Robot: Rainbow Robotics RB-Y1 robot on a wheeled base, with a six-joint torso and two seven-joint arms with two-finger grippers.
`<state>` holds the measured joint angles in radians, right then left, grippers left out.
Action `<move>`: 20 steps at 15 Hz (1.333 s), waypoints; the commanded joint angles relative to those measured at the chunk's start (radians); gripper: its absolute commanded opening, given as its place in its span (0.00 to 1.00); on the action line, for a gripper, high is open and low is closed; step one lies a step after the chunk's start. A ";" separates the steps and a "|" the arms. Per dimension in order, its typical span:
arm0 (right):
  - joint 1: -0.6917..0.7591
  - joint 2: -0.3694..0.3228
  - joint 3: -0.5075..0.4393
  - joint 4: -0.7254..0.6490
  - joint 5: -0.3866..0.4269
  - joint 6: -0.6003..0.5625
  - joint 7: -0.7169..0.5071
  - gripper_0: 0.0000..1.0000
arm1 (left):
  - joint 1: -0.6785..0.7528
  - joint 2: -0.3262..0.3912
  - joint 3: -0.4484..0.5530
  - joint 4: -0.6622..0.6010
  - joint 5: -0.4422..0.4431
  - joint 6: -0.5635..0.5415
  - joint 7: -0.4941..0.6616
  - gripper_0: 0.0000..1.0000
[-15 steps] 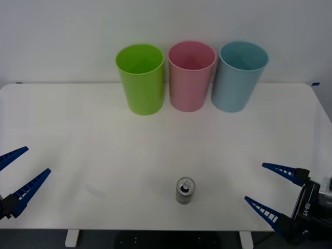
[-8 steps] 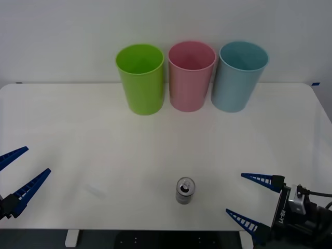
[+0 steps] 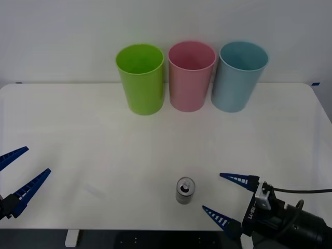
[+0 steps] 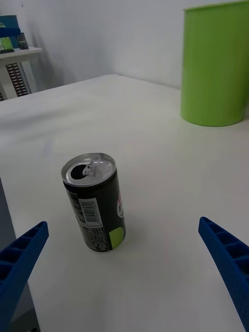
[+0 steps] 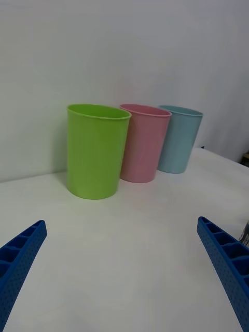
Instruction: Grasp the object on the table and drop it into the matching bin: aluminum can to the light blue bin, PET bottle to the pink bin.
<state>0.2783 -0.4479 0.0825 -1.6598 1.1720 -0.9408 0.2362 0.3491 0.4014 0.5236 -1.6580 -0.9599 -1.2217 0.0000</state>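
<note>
Since a second ago the right gripper (image 3: 224,199) has slid leftward, fingers spread wide; the upright dark-sided aluminium can (image 3: 185,190) stands just left of it, untouched.

The right hand (image 3: 225,199) sat low over the surface (image 3: 78,129) near its front edge, its two blue ribbed fingers (image 3: 236,179) spread wide and pointing toward the robot's left, the black wrist and a cable trailing behind it. The left hand (image 3: 15,174) hung at the surface's left front corner, its fingers likewise spread apart and pointing forward over the surface.
</note>
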 commanded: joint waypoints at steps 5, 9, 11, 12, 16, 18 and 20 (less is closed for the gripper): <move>-0.123 0.052 0.069 0.167 0.002 0.013 0.043 1.00 | 0.000 0.000 0.000 0.000 0.000 0.000 0.000 1.00; -0.166 0.083 0.095 0.222 0.003 0.016 0.086 1.00 | 0.000 0.000 0.000 0.000 0.000 0.000 0.000 1.00; -0.179 0.089 0.117 0.235 0.003 0.025 0.106 1.00 | 0.000 0.000 0.000 0.000 0.000 0.000 0.000 1.00; -0.188 0.097 0.123 0.242 0.003 0.028 0.120 1.00 | 0.000 0.000 0.000 0.000 0.000 0.000 0.000 1.00; -0.226 0.121 0.144 0.291 0.012 0.036 0.160 1.00 | 0.000 0.000 0.000 0.000 0.000 0.000 0.000 1.00; -0.249 0.144 0.143 0.324 0.029 0.036 0.184 1.00 | 0.000 0.000 0.000 0.000 0.000 0.000 0.000 1.00; -0.264 0.158 0.144 0.350 0.029 0.036 0.203 1.00 | 0.000 0.000 0.000 0.000 0.000 0.000 0.000 1.00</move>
<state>0.0195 -0.2948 0.2261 -1.3199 1.2010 -0.9050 0.4325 0.3491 0.4014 0.5236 -1.6580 -0.9599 -1.2217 -0.0001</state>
